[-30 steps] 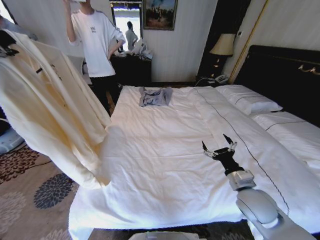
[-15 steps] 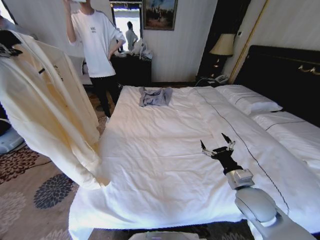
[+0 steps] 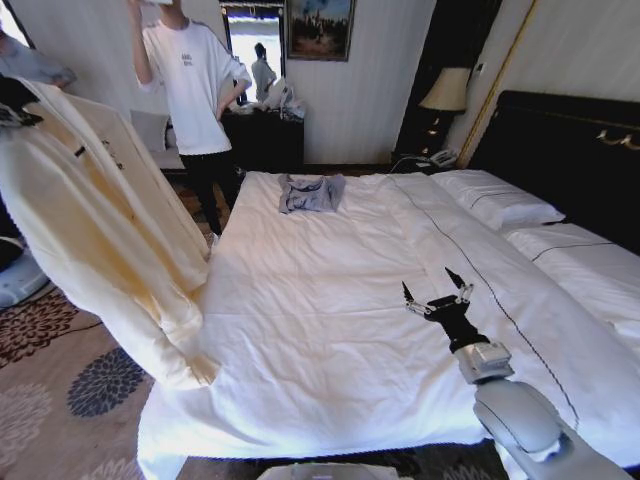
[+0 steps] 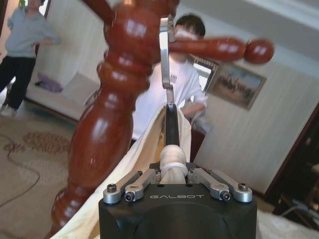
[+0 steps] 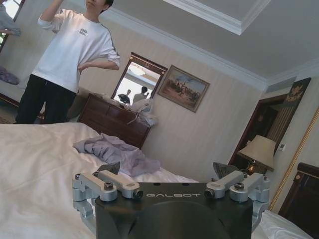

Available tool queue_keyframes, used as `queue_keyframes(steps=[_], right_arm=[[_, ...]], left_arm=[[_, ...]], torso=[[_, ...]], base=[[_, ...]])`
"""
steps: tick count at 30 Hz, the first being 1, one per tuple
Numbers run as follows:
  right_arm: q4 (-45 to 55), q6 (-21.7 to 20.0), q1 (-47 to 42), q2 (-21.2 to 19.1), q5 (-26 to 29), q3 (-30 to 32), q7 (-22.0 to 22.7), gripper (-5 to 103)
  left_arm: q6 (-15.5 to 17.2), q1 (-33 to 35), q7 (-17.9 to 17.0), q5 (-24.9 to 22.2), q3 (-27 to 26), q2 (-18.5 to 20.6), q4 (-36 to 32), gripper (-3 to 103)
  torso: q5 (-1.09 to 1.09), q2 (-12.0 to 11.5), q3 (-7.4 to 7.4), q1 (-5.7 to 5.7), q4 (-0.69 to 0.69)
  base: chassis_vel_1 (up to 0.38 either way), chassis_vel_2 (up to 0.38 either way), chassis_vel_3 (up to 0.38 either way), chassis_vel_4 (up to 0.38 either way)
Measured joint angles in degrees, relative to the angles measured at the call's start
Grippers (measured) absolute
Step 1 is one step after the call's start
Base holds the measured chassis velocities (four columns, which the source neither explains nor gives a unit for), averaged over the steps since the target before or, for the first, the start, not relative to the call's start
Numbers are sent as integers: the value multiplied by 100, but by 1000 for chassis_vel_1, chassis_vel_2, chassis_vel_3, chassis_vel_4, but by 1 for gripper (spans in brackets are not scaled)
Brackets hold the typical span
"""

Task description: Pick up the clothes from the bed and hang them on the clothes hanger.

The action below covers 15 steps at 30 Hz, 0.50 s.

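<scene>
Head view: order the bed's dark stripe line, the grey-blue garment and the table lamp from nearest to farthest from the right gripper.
From the right gripper, open above the bed:
1. Dark stripe line, just beside it.
2. Grey-blue garment, up the bed, toward the left.
3. Table lamp, beyond the bed, by the headboard.

Red post [image 4: 107,124] tight beside hanger hook [image 4: 165,50]; bed [image 3: 330,330] mid open.

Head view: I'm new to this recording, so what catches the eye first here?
The big cream shirt hangs off the bed's left side, held up at its hanger by the left gripper, right beside a dark-red wooden post. The wide white bed fills the middle, a small grey garment near its far edge. The right gripper hovers open above the sheet.
</scene>
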Motion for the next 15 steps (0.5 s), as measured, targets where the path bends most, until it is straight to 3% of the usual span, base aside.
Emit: queue_keyframes(steps=[12, 15], right_arm=[[80, 0, -81, -5, -32, 56, -5, 100], [116, -13, -70, -28, 9, 101, -4, 100]], left_arm=[[-20, -168, 52, -238, -98, 234, -230, 17], [21, -514, 57, -227, 370, 206, -107, 17]], torso=[[3, 0, 0, 0, 1], [0, 0, 0, 0, 3]], base=[[0, 0, 0, 0], [0, 0, 0, 0]])
